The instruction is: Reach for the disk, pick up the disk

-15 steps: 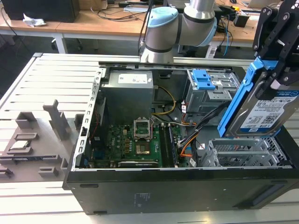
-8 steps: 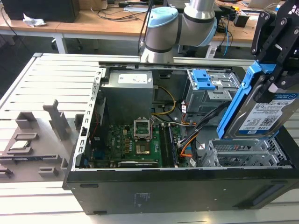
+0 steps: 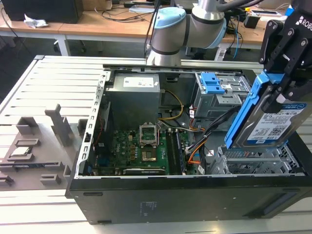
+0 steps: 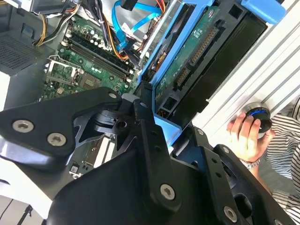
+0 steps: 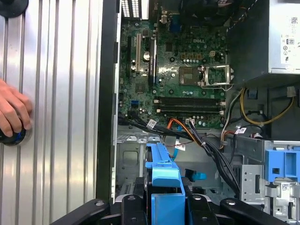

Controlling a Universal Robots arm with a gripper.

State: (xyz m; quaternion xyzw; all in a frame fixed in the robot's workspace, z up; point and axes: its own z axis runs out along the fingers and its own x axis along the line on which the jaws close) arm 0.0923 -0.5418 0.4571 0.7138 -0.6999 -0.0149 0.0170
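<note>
My end effector (image 3: 285, 90) is clamped on the disk (image 3: 270, 122), gripping its blue frame, and I see it held tilted in the air above the drive cage (image 3: 253, 161) at the exterior view's right of the open computer case (image 3: 146, 200). A hand (image 4: 243, 138) rests on a knob on the ribbed tabletop (image 5: 61, 93).

Silver disk (image 3: 273, 124) with white-and-blue label and blue frame, upright and tilted; seemingly clear of the bay
</note>
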